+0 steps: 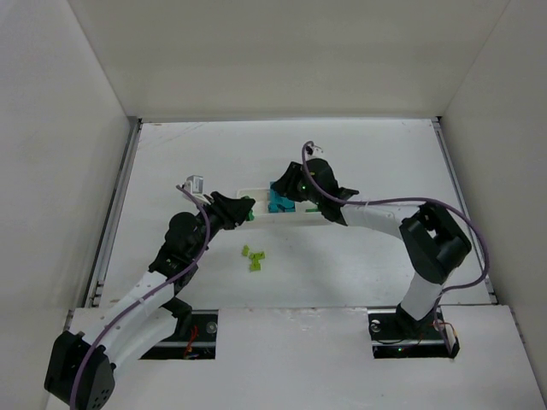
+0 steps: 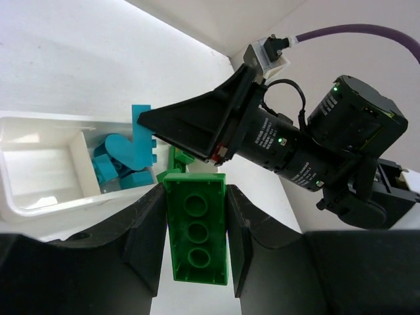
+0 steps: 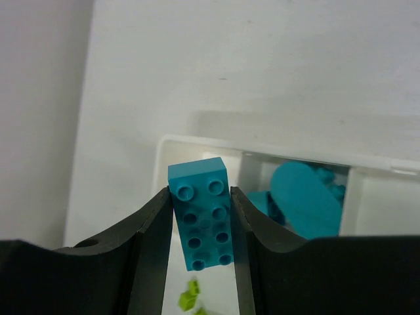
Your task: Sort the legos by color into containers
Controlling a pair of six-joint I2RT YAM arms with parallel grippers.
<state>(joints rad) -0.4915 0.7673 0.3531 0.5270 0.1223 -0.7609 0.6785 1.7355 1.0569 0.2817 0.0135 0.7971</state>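
**Operator:** Status of the left gripper [image 2: 195, 197]?

**Technician:** Its fingers are closed narrowly on a dark green brick [image 2: 195, 230], which is held just beside the white tray [image 2: 39, 211].

**Operator:** And the right gripper [image 3: 200, 197]?

**Technician:** Its fingers clamp a blue brick [image 3: 201, 220] with the studs facing the wrist camera, close to the tray.

**Operator:** Where are the other bricks?

**Technician:** More blue bricks [image 2: 115, 164] lie in the tray's middle compartment. Pale green bricks [image 1: 254, 258] lie loose on the table [image 1: 367, 265], near the tray.

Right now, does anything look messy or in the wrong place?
A few yellow-green legos lie loose on the table, outside the white tray. Cyan legos are piled in one compartment. Nothing looks broken.
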